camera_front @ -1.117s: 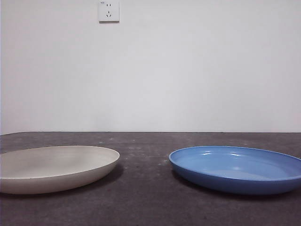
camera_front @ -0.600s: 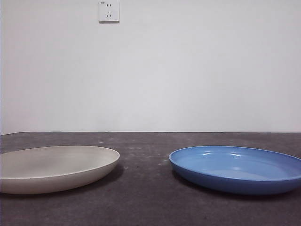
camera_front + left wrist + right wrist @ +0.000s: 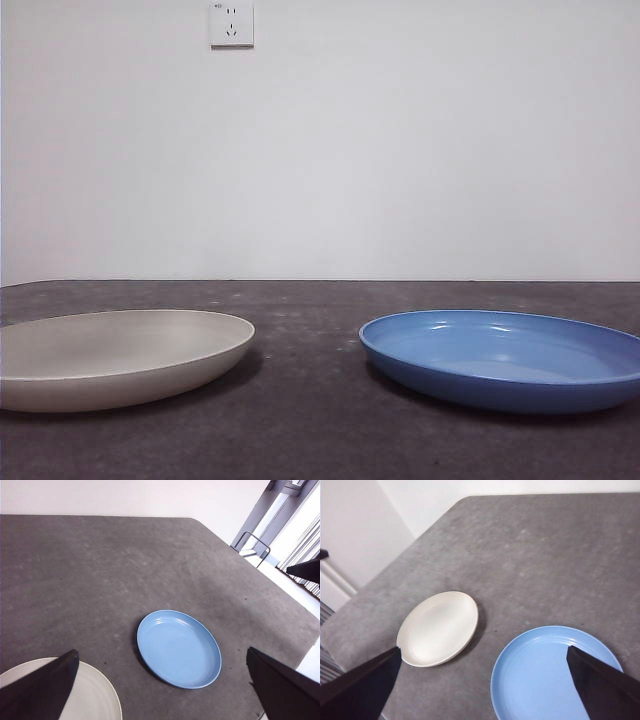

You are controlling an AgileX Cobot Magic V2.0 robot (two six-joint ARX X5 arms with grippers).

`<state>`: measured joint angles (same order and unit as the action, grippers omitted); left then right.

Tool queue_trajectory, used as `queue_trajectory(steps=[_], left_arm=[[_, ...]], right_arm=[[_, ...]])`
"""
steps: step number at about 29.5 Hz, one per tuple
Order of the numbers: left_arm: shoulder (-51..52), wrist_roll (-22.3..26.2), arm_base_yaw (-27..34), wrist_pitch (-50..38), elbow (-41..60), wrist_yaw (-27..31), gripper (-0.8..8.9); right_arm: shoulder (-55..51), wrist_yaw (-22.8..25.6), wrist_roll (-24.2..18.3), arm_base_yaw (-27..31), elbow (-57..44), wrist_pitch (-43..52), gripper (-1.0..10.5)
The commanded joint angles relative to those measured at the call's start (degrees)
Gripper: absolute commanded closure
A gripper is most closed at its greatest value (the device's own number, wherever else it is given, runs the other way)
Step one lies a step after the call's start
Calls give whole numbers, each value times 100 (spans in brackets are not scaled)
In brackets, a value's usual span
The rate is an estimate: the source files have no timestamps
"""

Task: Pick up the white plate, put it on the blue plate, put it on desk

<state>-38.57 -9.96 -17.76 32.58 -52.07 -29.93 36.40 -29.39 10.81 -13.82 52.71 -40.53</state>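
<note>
The white plate [image 3: 110, 355] lies flat on the desk [image 3: 310, 420] at the left of the front view. The blue plate [image 3: 505, 355] lies flat at the right, a gap between them. Neither gripper shows in the front view. My left gripper [image 3: 165, 690] is open and empty, high above the desk, over the white plate [image 3: 100, 700] and the blue plate [image 3: 179, 647]. My right gripper [image 3: 482, 690] is open and empty, high above the blue plate [image 3: 545, 675], with the white plate [image 3: 439, 627] further off.
A white wall with a socket [image 3: 231, 23] stands behind the desk. The desk's edges and a rounded corner [image 3: 465, 500] show in the wrist views. A metal frame [image 3: 255, 535] stands beyond the desk's edge.
</note>
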Motion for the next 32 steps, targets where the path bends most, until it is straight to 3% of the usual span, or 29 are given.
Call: queue_trajectory(steps=[1,6,11,21,32], left_arm=[[-17,-203,-22,-68,-114,-11,71],[-103,-828,37,59,-157,-57,71],[-470,-962,289,592,-417,-59,71],[-1888,-540,1034,1700,-981,-79,72],[-3504,-39,2031,1840,-997,-348,72]], right_arm=[[17,0,31,-24,76,57,280],[17,0,33,-24,76,105,280],[17,-42,26,-24,76,105,280],[17,-61,33,-24,76,-55,280],[17,-61,31,-24,76,-289,280]])
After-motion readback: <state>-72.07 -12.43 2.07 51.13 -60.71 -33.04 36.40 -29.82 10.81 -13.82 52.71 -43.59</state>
